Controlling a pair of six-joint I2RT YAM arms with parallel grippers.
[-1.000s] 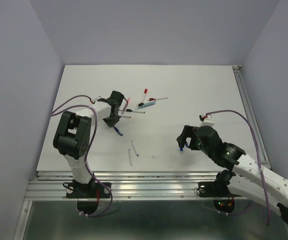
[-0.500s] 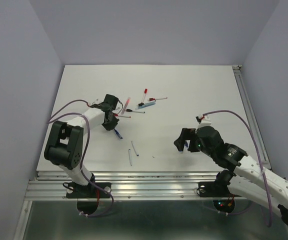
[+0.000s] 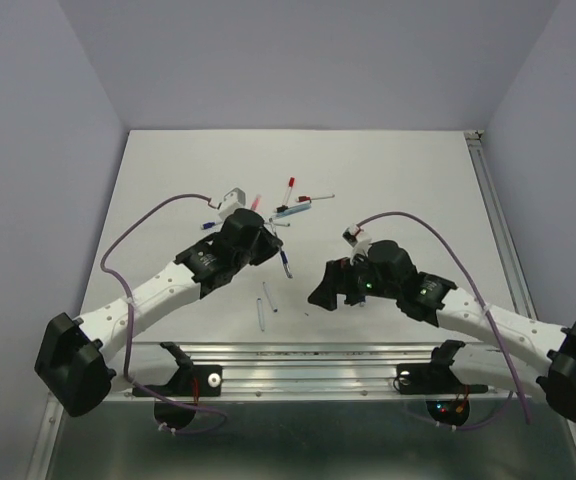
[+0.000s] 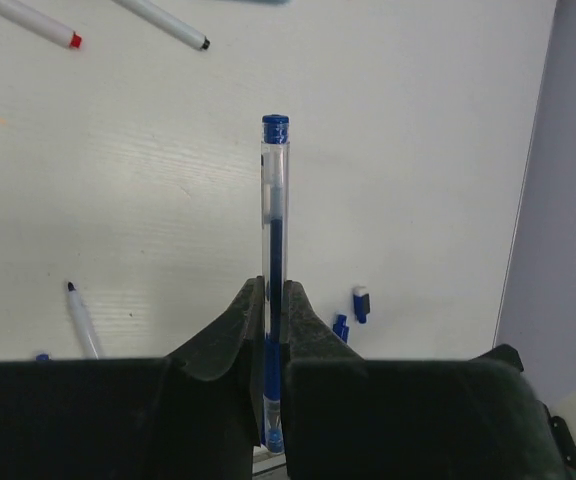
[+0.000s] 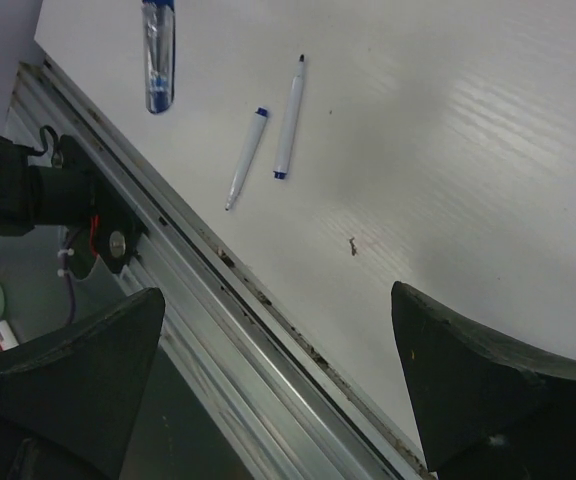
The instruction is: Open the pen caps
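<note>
Movement first, from the top view: within the last second both arms have swung in from their own sides and now meet over the middle of the white surface (image 3: 398, 190). My left claw (image 3: 273, 250) has left the scatter of pens just left of centre and carries a clear-barrelled pen with blue ink (image 3: 286, 263) out toward the right claw (image 3: 320, 290), which has come across to face it. The two are near each other but apart. The other pens stay in their cluster further back.

Left wrist view: the fingers are clamped tight on the pen's lower barrel, and the pen stands straight out from them. Its small blue end plug (image 4: 275, 125) sits at the far tip; the clear cap is at the near end, not yet pulled. Two loose stubby blue caps (image 4: 359, 303) lie on the surface just beside the pen's line, so some of the work looks done.

Right wrist view: the fingers stand wide apart with nothing between them. The held pen's end shows at the top left, well off the gap. Two thin white uncapped pen barrels (image 5: 289, 118) lie side by side below it.

I read this as the set-up for a pull: one claw holds, the other still has to line up and close on the free end.
</note>
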